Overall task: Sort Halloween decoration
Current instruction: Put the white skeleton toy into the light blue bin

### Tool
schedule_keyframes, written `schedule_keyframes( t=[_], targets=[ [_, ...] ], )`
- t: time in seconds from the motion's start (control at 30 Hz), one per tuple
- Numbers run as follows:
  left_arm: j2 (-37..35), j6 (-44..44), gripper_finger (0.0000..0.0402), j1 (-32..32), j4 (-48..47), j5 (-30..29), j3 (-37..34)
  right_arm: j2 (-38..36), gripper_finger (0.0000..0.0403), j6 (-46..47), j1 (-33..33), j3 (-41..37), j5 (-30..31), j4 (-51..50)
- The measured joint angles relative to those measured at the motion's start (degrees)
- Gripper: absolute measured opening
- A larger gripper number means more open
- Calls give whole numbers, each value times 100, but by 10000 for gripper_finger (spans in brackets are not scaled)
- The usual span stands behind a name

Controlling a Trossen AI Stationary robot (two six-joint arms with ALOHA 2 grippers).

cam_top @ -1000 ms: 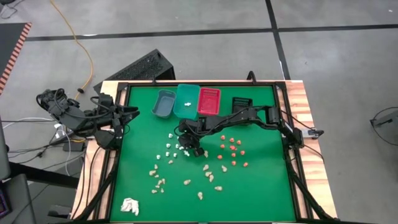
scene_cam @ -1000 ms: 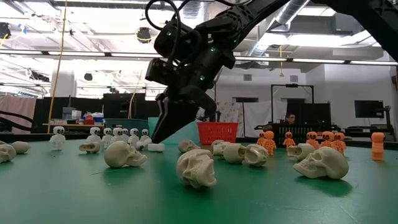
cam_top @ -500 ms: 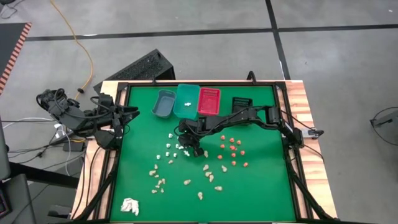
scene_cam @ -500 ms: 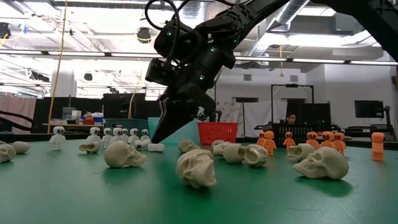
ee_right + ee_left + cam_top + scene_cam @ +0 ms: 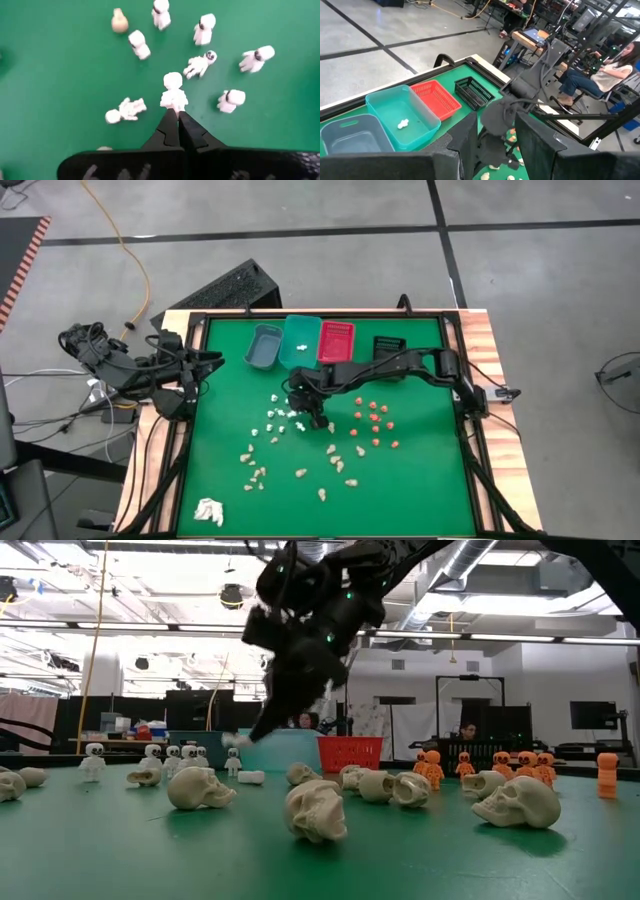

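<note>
While the left gripper (image 5: 200, 375) is parked over the table's left edge, its fingers seen parted with nothing between them in the left wrist view, the right gripper (image 5: 296, 402) is reached out over the middle of the green mat (image 5: 420, 480). Its fingers (image 5: 170, 131) are pressed together on a white skeleton (image 5: 173, 93), which is pinched by its legs and carried clear of the mat; the figure's long axis is in line with the fingers, with the head pointing away from the gripper. In the low view the same piece (image 5: 237, 740) is seen at the fingertips, above the mat. Other white skeletons (image 5: 272, 420) are scattered just under and beside the gripper, lying flat and pointing various ways in the right wrist view, some standing upright in the low view. Beige skulls (image 5: 300, 473) are spread toward the near edge, and orange figures (image 5: 374, 417) are grouped to the right of the centre. Along the far edge four bins are lined up: grey (image 5: 263, 347), teal (image 5: 301, 341), red (image 5: 336, 342) and black (image 5: 388, 346). One white piece (image 5: 299, 347) is lying in the teal bin. A white wad (image 5: 208, 511) is lying near the near-left corner.
</note>
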Motion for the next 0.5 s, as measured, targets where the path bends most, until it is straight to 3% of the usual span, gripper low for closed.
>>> schedule_keyframes(
  t=[0.17, 0.5],
  targets=[
    [0, 15, 121, -2, -32, 0, 0, -396, 0, 2, -158, 4, 108, -20],
    [0, 15, 121, -2, -39, -15, 0, -889, 0, 616, -1040, 7, 1229, 242]
  ],
)
